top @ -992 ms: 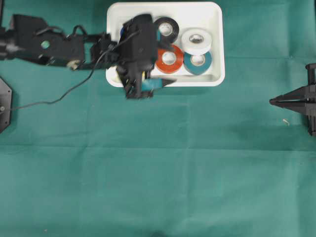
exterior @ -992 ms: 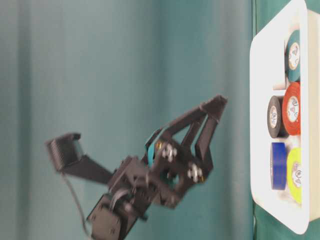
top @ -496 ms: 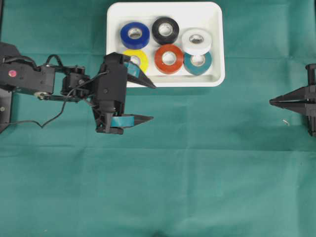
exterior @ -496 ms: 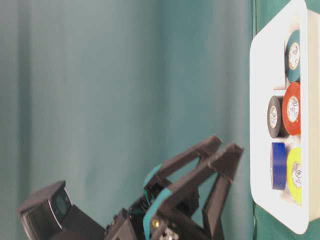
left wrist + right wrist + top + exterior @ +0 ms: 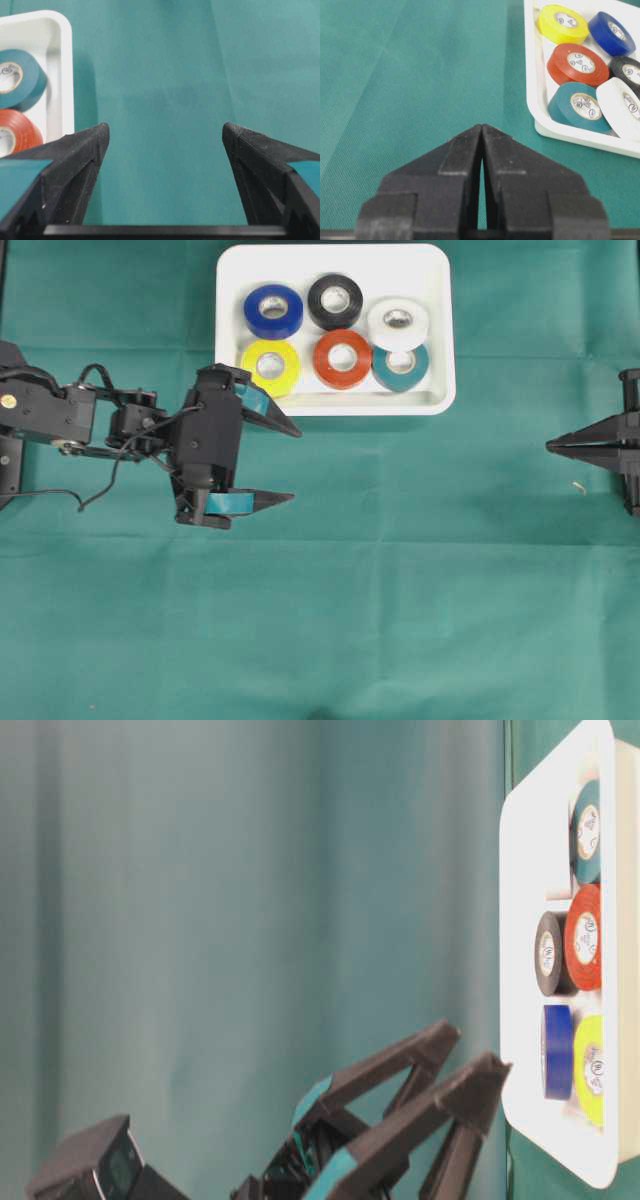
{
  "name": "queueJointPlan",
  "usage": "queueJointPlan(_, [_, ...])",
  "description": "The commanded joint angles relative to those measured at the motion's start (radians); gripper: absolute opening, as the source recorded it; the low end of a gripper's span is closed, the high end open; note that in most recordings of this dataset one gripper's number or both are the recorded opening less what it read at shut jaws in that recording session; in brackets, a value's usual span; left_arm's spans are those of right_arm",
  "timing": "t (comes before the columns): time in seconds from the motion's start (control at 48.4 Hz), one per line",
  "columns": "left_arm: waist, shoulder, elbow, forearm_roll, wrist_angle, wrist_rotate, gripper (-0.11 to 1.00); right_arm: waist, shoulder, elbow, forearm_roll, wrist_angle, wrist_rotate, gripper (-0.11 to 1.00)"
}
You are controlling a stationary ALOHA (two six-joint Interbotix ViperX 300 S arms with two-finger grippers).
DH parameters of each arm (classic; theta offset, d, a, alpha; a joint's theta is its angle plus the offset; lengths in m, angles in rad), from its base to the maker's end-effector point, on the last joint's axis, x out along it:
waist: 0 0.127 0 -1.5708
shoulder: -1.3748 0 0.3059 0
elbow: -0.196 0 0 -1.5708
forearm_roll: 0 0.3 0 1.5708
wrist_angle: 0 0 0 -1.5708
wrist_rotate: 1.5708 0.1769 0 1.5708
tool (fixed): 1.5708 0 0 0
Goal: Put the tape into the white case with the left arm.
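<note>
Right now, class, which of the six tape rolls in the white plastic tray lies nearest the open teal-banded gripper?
The yellow tape roll, in the front-left corner of the white plastic tray. It lies beside the left gripper's upper fingertip; the five others sit farther off.

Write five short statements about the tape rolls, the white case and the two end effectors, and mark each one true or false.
1. Six tape rolls lie in the white case. True.
2. The left end effector is clamped on a roll. False: its jaws stand wide apart with nothing between them, beside the case.
3. The yellow roll sits next to the blue roll. True.
4. The right end effector hangs over the case. False: it is at the right edge of the overhead view, away from the case, jaws together.
5. The white roll lies on the green cloth. False: it is inside the case, partly resting on the teal roll.
</note>
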State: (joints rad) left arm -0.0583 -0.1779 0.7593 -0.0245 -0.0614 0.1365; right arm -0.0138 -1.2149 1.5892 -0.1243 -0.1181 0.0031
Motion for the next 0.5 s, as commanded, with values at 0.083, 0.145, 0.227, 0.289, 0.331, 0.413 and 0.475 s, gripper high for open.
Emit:
queueJointPlan(0.083, [-0.003,-0.051,0.017,-0.003,-0.017,-0.002,0.94,0.0,0.006,-0.011,0.0,-0.011,0.0,-0.09])
queueJointPlan(0.145, [-0.003,-0.055,0.026,-0.002,-0.026,-0.002,0.94,0.0,0.005,-0.011,0.0,-0.011,0.0,-0.09])
queueJointPlan(0.227, [-0.003,-0.066,0.043,-0.002,-0.029,-0.002,0.94,0.0,0.005,-0.012,0.0,-0.009,0.0,-0.09])
queueJointPlan(0.289, [-0.005,-0.078,0.058,-0.003,-0.029,0.0,0.94,0.0,0.006,-0.011,0.0,-0.011,0.0,-0.09])
queueJointPlan(0.331, [-0.003,-0.089,0.071,-0.002,-0.029,-0.002,0.94,-0.002,0.005,-0.012,0.0,-0.011,0.0,-0.09])
queueJointPlan(0.413, [-0.003,-0.118,0.098,-0.003,-0.029,-0.002,0.94,0.0,0.005,-0.012,0.0,-0.011,0.0,-0.09])
queueJointPlan(0.475, [-0.005,-0.143,0.12,-0.003,-0.031,-0.003,0.94,0.0,0.005,-0.012,0.0,-0.011,0.0,-0.09])
